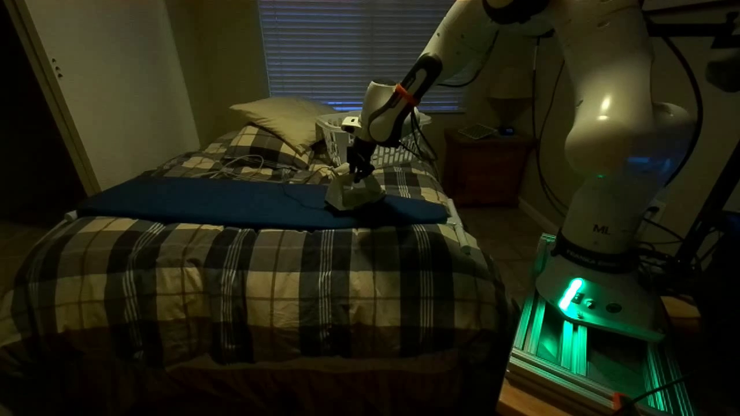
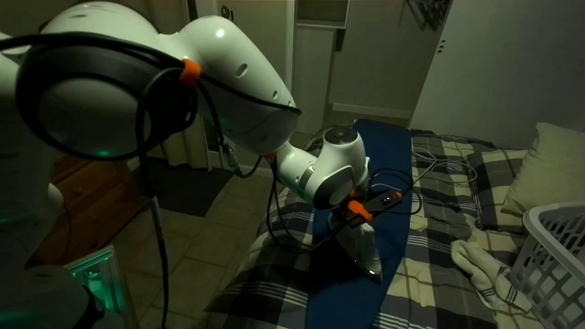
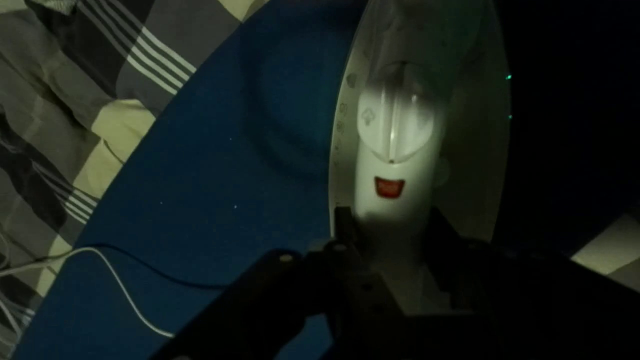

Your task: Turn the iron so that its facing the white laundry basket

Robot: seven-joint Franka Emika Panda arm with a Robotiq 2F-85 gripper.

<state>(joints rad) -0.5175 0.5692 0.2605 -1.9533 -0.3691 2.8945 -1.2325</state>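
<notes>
Clasping the iron, hand over blue board, iron tip near edge, room alongside

The plaid-covered bed carries a blue ironing board laid crosswise, a white laundry basket, pale striped socks, a plaid pillow and loops of white cord. The iron rests on the ironing board.

The iron sits on the blue board, beneath the arm. Socks lie beside the basket.
</notes>
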